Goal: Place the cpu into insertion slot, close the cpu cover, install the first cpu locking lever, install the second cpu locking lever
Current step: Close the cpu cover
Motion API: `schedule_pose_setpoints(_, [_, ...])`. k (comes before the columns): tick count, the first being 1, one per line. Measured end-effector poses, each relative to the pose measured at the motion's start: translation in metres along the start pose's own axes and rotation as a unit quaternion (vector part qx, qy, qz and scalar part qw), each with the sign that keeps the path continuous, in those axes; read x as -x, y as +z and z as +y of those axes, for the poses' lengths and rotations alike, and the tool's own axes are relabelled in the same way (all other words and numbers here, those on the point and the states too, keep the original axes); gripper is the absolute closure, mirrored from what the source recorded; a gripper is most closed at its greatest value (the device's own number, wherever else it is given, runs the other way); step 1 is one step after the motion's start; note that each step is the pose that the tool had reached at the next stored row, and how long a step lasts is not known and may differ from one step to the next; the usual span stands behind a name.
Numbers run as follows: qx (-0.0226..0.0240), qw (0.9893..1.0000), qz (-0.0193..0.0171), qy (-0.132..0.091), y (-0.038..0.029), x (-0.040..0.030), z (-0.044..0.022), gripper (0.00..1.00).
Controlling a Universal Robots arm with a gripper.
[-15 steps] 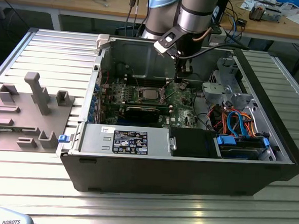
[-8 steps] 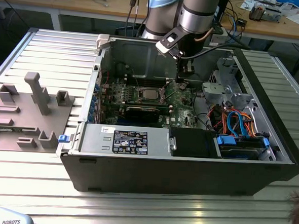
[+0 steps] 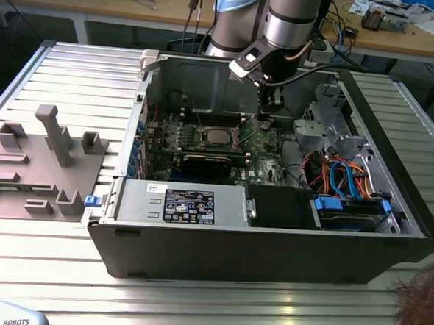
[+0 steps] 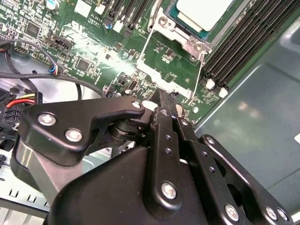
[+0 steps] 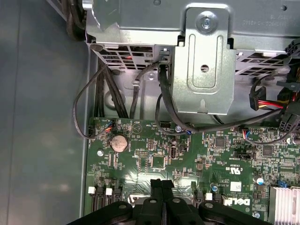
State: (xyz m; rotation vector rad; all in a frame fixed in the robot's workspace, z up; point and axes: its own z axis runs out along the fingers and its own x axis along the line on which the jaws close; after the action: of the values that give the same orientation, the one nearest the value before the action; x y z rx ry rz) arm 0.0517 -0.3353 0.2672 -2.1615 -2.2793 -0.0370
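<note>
**Exterior view.** A ribbed aluminium table (image 3: 75, 73) carries the open dark grey metal computer case (image 3: 271, 239). Wooden workbenches (image 3: 138, 10) stand behind it. A grey moulded fixture tray (image 3: 40, 166) lies at the exterior view's left of the case. A person's hair (image 3: 422, 308) enters at the lower corner on the exterior view's right. My gripper (image 3: 266, 120) reaches down inside the case over the green motherboard (image 3: 265, 154). It hangs near the small square cpu with a dull silver top (image 3: 217, 138), on the exterior view's right of it.

**Second wrist view.** My black fingers (image 4: 164, 122) are pressed together with no gap. Their tips are at the free edge of the raised cpu cover. I cannot tell whether the wire of the thin locking lever is pinched between them. The cpu (image 4: 204, 11) is seated in the pale-rimmed insertion slot (image 4: 164, 21). The thin silver cpu cover (image 4: 180, 37) stands open, tilted up beside it.

**First wrist view.** My gripper (image 5: 161, 182) is clenched above the motherboard (image 5: 154, 161). A round silver coin battery (image 5: 118, 142), black cables (image 5: 101, 93) and a grey steel drive bracket (image 5: 204, 61) lie beyond it.
</note>
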Motion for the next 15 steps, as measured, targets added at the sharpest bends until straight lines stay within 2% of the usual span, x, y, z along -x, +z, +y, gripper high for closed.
schedule_pose_setpoints(15, [0.0000, 1.0000, 0.0000, 0.000, 0.0005, 0.0003, 0.0066, 0.89])
